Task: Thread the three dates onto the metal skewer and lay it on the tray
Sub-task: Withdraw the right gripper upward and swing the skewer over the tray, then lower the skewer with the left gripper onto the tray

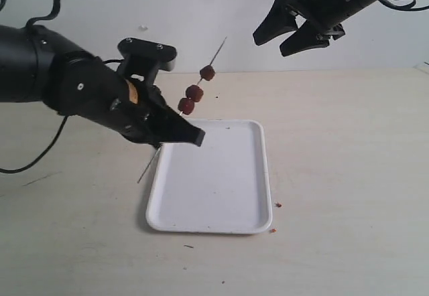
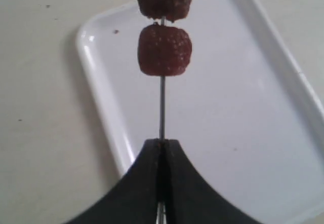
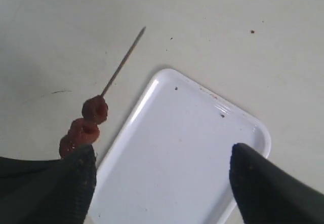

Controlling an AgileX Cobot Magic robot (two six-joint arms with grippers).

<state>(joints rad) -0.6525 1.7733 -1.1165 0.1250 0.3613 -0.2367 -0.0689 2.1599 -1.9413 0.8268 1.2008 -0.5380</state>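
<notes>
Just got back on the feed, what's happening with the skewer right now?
The left gripper is shut on the thin grey metal skewer, holding it tilted in the air over the flat white rectangular tray. The three dark red-brown wrinkled dates are all threaded on it. The right gripper hangs open and empty, up and away. The skewer is not yet laid down.

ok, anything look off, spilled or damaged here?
Only minor mess: reddish crumbs lie on the table by the near right corner of the tray, and a dark speck sits inside it. The metal skewer with the three dates is tilted in the left gripper, not yet laid down.
</notes>
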